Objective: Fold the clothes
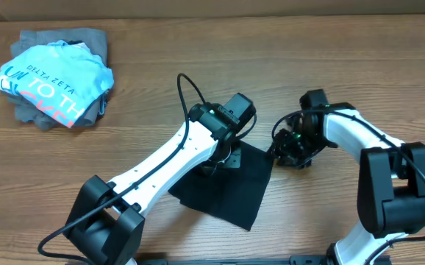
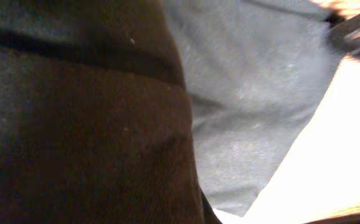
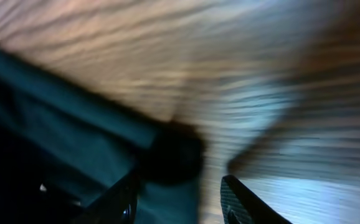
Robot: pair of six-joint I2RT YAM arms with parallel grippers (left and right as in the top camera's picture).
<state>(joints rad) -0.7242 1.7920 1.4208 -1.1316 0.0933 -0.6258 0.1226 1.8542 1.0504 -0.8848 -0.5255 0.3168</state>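
Observation:
The clothes (image 1: 231,193), a black T-shirt, lie folded into a tilted rectangle at the table's middle front. My left gripper (image 1: 226,157) is raised above the shirt's upper edge. In the left wrist view dark fabric (image 2: 80,137) fills the frame and hides the fingers; the gripper is shut on the cloth. My right gripper (image 1: 286,151) is at the shirt's upper right corner. In the right wrist view it (image 3: 180,205) stands open, with the shirt's edge (image 3: 55,124) running under its left finger (image 3: 121,199) and bare wood under the right finger (image 3: 242,199).
A light blue printed "DELTA ZETA" shirt (image 1: 58,77) lies bunched on a grey garment (image 1: 87,40) at the back left. Wooden table (image 1: 345,59) surrounds the shirt. Both arm bases stand at the front edge.

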